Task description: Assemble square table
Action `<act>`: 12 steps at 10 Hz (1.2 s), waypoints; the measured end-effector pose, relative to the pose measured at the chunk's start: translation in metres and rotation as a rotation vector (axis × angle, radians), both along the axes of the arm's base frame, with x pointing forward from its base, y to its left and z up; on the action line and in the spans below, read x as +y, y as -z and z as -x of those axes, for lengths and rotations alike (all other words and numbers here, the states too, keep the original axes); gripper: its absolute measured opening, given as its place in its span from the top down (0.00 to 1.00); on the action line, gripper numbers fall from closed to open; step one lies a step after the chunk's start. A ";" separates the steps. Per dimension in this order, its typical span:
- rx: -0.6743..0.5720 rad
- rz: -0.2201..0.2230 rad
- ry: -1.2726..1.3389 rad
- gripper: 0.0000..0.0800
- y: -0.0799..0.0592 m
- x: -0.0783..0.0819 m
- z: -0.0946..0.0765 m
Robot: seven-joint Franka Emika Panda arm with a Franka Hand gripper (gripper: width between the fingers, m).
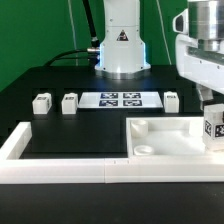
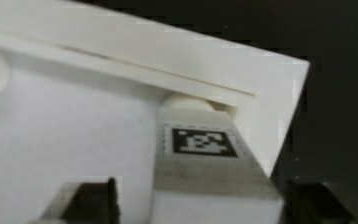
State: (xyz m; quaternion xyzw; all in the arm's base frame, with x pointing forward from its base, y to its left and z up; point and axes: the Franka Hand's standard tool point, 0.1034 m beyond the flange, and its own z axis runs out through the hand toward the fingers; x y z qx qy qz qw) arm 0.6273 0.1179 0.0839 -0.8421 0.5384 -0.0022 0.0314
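Observation:
The white square table top (image 1: 165, 142) lies at the exterior view's right, rim up, with a round socket (image 1: 144, 149) showing at its near corner. A white leg (image 1: 212, 128) with a black-and-white tag stands upright at the top's right corner. My gripper (image 1: 207, 106) hangs right above that leg. In the wrist view the tagged leg (image 2: 204, 150) sits between my dark fingers (image 2: 94, 200), with a gap showing on each side. The jaws stand open around it, not pressing it. The table top's rim (image 2: 176, 75) runs across behind the leg.
Three more white leg blocks (image 1: 41, 102) (image 1: 69, 101) (image 1: 171, 99) lie in a row on the black mat, beside the marker board (image 1: 119, 99). A long white border rail (image 1: 45, 160) runs along the front and left. The robot base (image 1: 121, 45) stands behind.

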 end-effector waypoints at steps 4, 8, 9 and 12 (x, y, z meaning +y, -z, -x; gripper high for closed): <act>-0.047 0.067 -0.584 0.19 0.003 0.005 -0.004; -0.063 0.101 -1.029 0.19 0.001 -0.002 -0.008; -0.063 0.100 -1.011 0.19 0.001 -0.002 -0.008; -0.060 0.089 -0.857 0.53 0.001 -0.001 -0.008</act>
